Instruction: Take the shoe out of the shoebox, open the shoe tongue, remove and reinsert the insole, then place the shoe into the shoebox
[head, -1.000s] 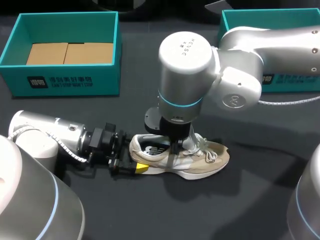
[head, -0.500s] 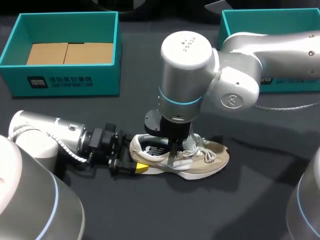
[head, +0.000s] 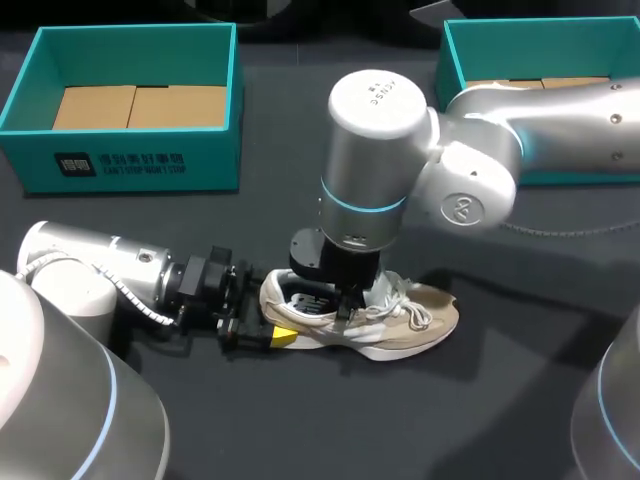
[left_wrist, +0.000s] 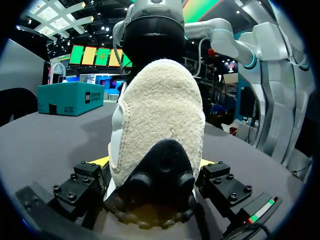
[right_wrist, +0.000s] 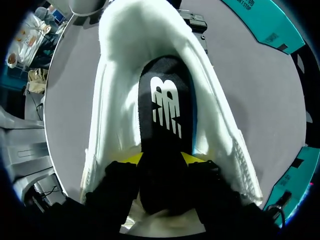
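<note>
A beige sneaker (head: 410, 315) lies on its sole on the dark table, heel toward my left arm. My left gripper (head: 262, 325) clasps the heel from both sides. In the left wrist view the suede heel (left_wrist: 160, 115) fills the space between its fingers (left_wrist: 85, 182). My right gripper (head: 345, 298) points straight down into the shoe's mouth. In the right wrist view the black insole (right_wrist: 165, 105) with a white logo lies inside the white-lined shoe (right_wrist: 115, 100) and runs between the parted yellow tips of the right gripper (right_wrist: 164, 160).
A teal shoebox (head: 130, 160) with brown cardboard inside stands at the back left. A second teal box (head: 540, 45) stands at the back right, partly hidden behind my right arm. Bare dark tabletop lies in front of the shoe.
My right gripper's fingers have spread apart over the insole, and its wrist has shifted slightly right and lower over the shoe. The left arm and the shoe have stayed still.
</note>
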